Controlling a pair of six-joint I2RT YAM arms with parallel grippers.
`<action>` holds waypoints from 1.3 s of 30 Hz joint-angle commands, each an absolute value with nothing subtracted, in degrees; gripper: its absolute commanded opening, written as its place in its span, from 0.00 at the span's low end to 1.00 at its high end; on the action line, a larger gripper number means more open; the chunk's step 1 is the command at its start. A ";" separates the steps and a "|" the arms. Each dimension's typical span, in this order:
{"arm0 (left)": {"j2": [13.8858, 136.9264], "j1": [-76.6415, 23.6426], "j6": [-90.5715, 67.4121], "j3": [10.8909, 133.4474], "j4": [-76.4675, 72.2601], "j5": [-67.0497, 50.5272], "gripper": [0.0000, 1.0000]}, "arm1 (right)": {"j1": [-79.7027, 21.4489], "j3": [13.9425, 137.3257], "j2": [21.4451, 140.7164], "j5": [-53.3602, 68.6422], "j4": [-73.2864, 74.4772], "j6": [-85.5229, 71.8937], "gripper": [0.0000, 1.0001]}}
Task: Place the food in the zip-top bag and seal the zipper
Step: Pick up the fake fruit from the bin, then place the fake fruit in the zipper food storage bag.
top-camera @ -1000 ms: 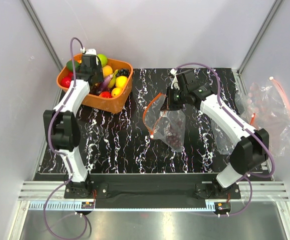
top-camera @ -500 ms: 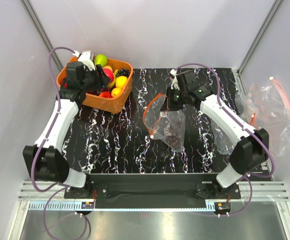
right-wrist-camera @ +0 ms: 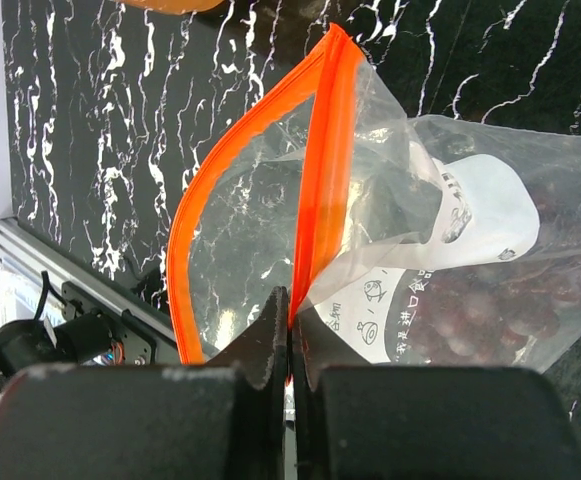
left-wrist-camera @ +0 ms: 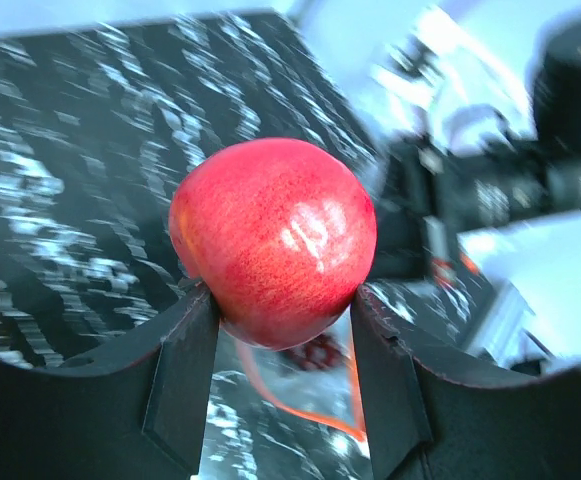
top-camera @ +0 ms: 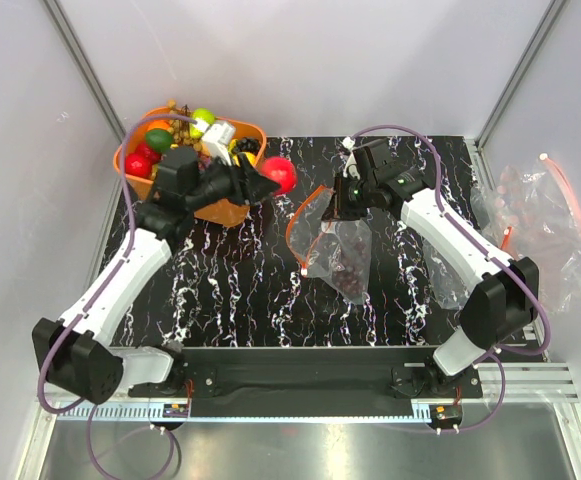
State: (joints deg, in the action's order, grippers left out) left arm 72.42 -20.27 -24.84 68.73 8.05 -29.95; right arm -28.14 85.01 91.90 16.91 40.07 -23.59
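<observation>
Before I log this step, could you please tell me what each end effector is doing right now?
Left end effector: closed on the red apple.
Right end effector: shut on the zipper.

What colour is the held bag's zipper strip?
The zipper strip is orange-red; the right wrist view shows it best.

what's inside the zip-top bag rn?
A dark purple grape bunch sits at the bottom of the zip-top bag, visible through the clear plastic. The white printed label covers part of the inside, so anything behind it cannot be seen.
</observation>
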 commanded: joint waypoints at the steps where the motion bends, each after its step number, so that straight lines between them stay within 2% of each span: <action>1: 69.79 -24.60 -27.33 65.40 3.78 -31.91 0.34 | -28.39 86.66 91.50 15.03 38.58 -24.17 0.00; 9: 70.48 -30.40 -28.12 58.72 0.62 -33.13 0.33 | -28.39 85.52 89.30 13.45 39.64 -24.17 0.00; 19: 80.67 -36.64 -26.55 63.45 2.55 -30.94 0.33 | -28.48 84.73 85.43 10.29 42.89 -23.38 0.00; 26: 84.11 -39.90 -23.82 68.03 10.37 -17.69 0.35 | -28.39 83.41 82.01 8.97 44.73 -22.85 0.00; 29: 83.76 -41.04 -22.59 68.99 13.00 -13.99 0.52 | -28.39 83.06 80.69 8.26 45.44 -22.50 0.00; 30: 82.80 -41.48 -21.46 69.60 13.70 -13.19 0.68 | -28.39 82.88 80.34 7.91 45.70 -22.50 0.00; 31: 82.10 -42.01 -21.01 69.70 14.32 -12.66 0.74 | -28.39 82.79 80.07 7.74 45.79 -22.41 0.00; 36: 78.14 -43.24 -19.78 72.33 18.36 -10.64 0.94 | -28.39 82.27 78.49 7.82 46.23 -22.59 0.00; 39: 75.86 -43.24 -18.03 74.26 21.79 -7.92 0.98 | -28.39 81.92 77.78 7.30 46.58 -22.67 0.00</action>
